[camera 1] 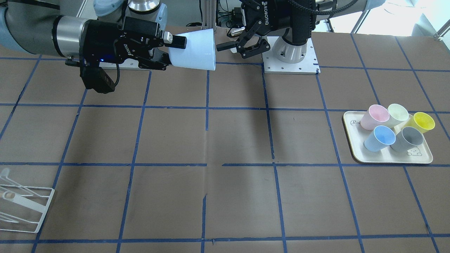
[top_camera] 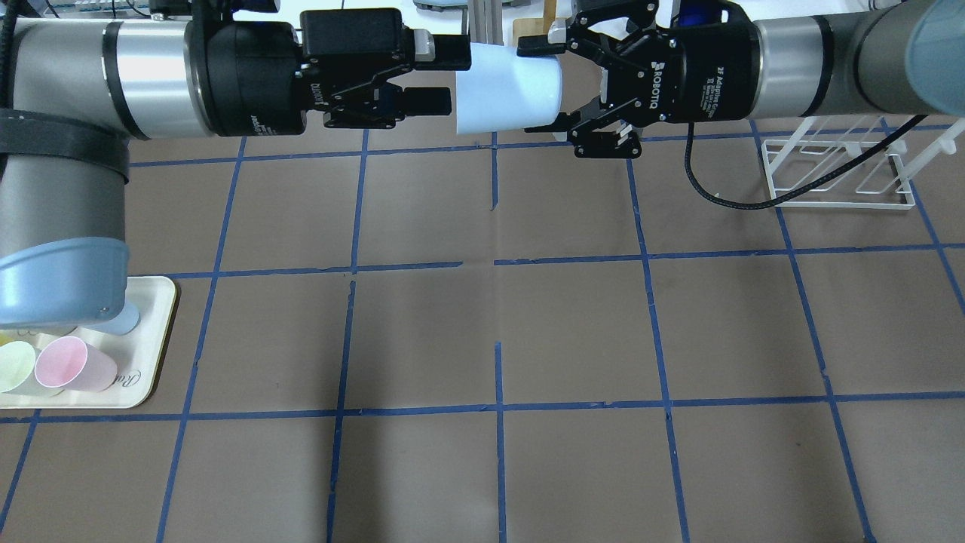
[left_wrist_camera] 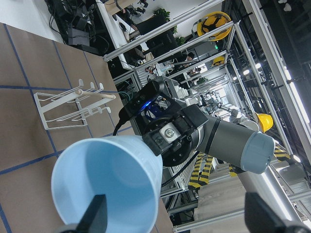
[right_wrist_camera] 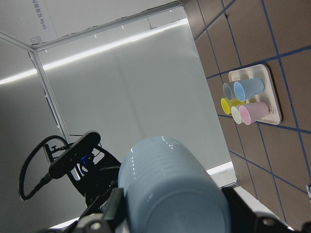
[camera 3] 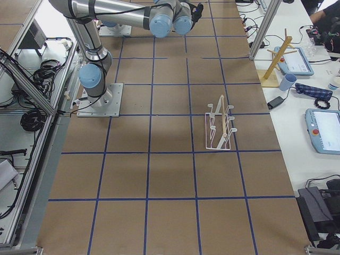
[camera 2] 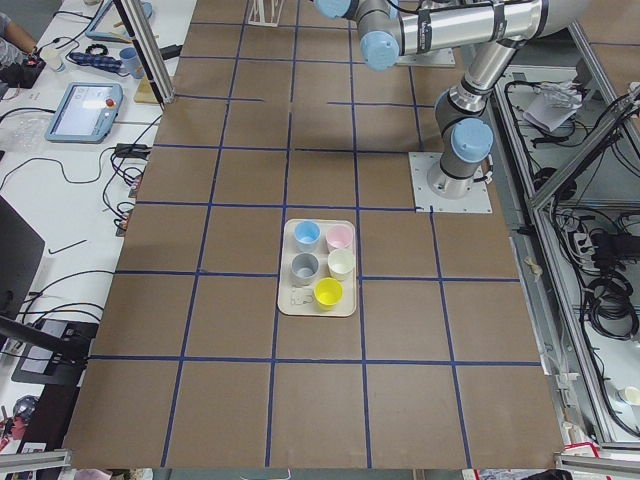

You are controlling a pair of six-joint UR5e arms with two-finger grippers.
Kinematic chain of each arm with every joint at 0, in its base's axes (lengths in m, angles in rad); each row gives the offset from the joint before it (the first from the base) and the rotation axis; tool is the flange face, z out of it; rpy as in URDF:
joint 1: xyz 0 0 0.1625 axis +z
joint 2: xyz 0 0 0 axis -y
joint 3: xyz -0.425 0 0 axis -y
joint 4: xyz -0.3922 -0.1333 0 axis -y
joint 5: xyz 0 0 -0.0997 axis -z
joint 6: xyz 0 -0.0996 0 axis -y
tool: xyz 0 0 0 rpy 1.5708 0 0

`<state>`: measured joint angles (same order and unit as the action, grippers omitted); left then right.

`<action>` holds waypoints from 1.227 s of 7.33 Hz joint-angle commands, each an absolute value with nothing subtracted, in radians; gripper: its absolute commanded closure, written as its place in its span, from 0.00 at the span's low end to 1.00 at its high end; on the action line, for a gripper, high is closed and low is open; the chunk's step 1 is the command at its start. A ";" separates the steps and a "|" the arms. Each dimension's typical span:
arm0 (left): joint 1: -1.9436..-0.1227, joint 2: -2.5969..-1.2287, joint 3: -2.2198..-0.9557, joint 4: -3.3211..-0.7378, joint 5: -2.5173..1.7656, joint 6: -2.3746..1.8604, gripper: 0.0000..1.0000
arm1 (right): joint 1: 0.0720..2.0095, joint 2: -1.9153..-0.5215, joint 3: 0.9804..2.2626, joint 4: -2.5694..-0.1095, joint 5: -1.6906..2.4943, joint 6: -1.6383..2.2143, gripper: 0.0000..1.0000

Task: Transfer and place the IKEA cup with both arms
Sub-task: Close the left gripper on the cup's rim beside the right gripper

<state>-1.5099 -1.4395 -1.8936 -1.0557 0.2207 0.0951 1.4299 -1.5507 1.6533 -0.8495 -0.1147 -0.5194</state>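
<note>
Up over the brown, blue-taped table (top_camera: 573, 332), small pale light-blue plastic tumbler (top_camera: 507, 94) held level in the air, narrow base clamped in the right arm's black two-finger end effector (top_camera: 524, 89), wide mouth turned toward the left arm's end effector (top_camera: 456, 78). Left fingers (top_camera: 430, 102) spread wide at the rim, grasping nothing; contact with the rim: cannot tell. Well apart, at the left arm's end of the table, cream rectangular tray (camera 1: 386, 160) carrying a pink cup (camera 1: 375, 117), a pale green cup (camera 1: 397, 113), a yellow cup (camera 1: 422, 122), a grey cup (camera 1: 409, 137) and a second blue cup (camera 1: 381, 137). At the opposite end, white wire rack (camera 3: 221, 127) on the table.
</note>
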 commanded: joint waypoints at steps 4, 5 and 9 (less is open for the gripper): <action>-1.537 -1.454 -1.856 -1.043 0.230 0.091 0.11 | 1.440 -1.554 1.652 -0.850 -0.098 -0.508 0.73; -1.539 -1.454 -1.855 -1.042 0.230 0.091 0.30 | 1.440 -1.554 1.652 -0.850 -0.098 -0.502 0.72; -1.539 -1.466 -1.855 -1.000 0.233 0.091 0.64 | 1.439 -1.554 1.651 -0.850 -0.098 -0.488 0.70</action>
<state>-1.5385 -1.4596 -1.8547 -1.0188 0.2322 0.0905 1.4402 -1.5539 1.6511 -0.8498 -0.0982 -0.4957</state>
